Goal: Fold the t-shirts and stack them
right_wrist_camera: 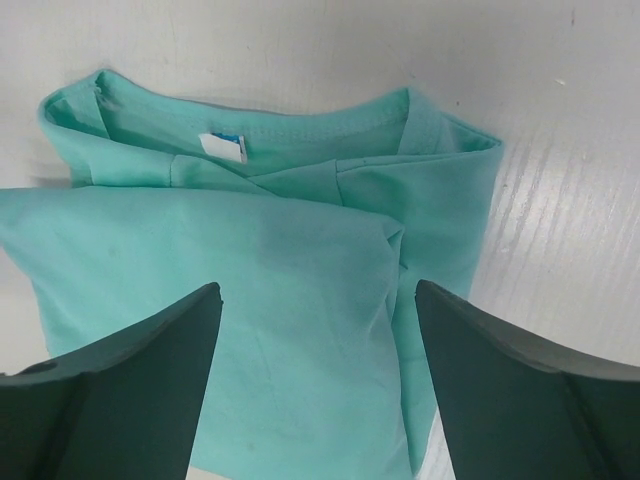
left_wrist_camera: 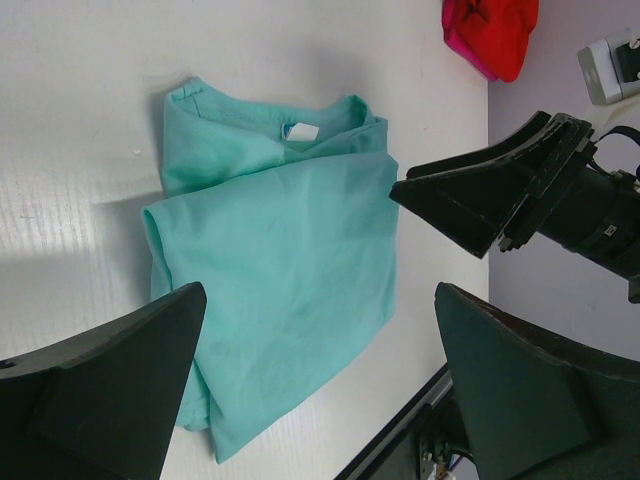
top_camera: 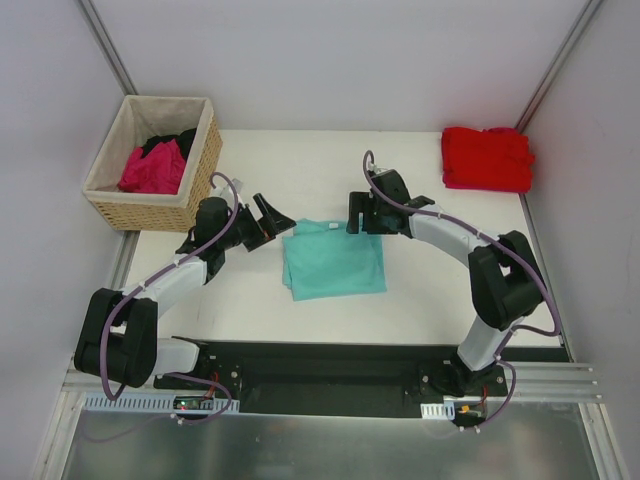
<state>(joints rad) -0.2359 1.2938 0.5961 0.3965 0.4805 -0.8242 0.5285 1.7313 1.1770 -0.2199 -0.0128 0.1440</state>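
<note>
A folded teal t-shirt (top_camera: 333,260) lies flat on the white table between the two arms, its collar and white neck label (right_wrist_camera: 222,147) toward the back. My left gripper (top_camera: 275,218) hovers open just off the shirt's back left corner. In the left wrist view its wide-apart fingers frame the teal t-shirt (left_wrist_camera: 280,250) with nothing between them. My right gripper (top_camera: 358,220) stands open over the shirt's back right corner, its fingers spread above the teal cloth (right_wrist_camera: 250,260) without gripping it. A folded red t-shirt (top_camera: 487,158) rests at the back right.
A woven tan basket (top_camera: 205,150) stands at the back left, holding a magenta shirt (top_camera: 152,170) and a black one (top_camera: 170,143). Grey walls close in both sides. A black base rail (top_camera: 330,365) runs along the near table edge.
</note>
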